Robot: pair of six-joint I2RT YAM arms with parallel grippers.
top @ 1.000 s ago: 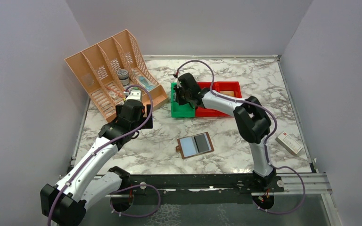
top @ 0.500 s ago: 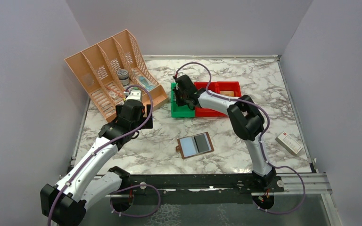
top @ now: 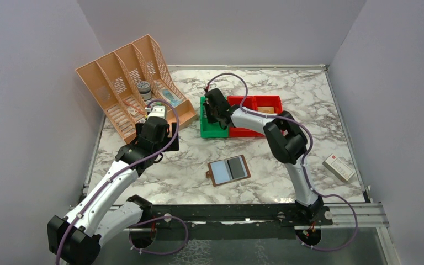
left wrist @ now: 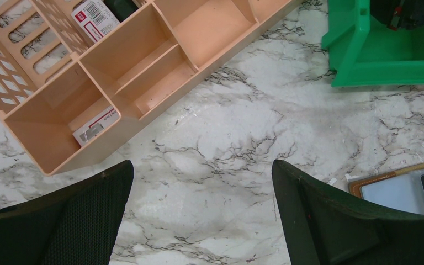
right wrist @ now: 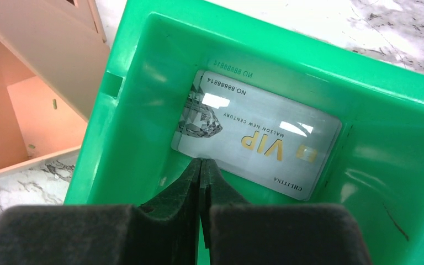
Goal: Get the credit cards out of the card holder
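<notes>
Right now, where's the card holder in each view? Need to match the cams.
Top external: card holder lying open, mid-frame, on the near side of the green bin.
Left wrist: lower right edge, cut off by the frame.
Right wrist: not in it.
Shared landmark: the green bin, top right in left wrist, filling right wrist.

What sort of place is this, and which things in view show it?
Probably a robot test cell: left arm and right arm bolted at a marble-patterned table, plain walls enclosing it, a peach file organiser.
</notes>
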